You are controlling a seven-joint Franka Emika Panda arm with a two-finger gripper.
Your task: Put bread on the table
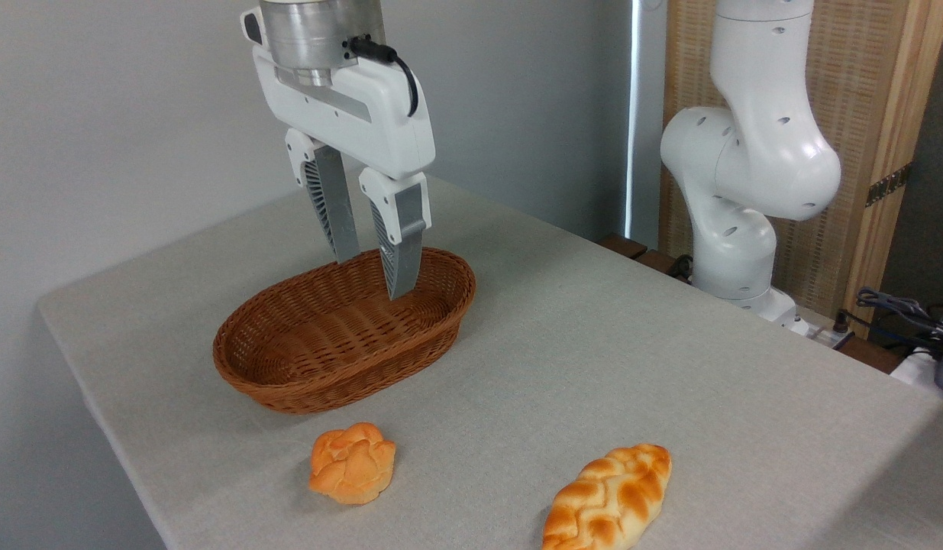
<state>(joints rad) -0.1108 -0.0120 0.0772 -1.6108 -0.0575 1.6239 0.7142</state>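
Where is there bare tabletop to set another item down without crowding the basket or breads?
Most open: the table right of the wicker basket, up toward the arm's base. The back-left strip behind the basket is bare too. Crowded: the front edge, where the round bun and braided bread lie; the gap between them is passable. The gripper hangs open over the empty basket.

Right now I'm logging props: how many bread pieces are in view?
2. The braided bread lies on the table at front right; the round bun lies left of it. None visible in the basket.
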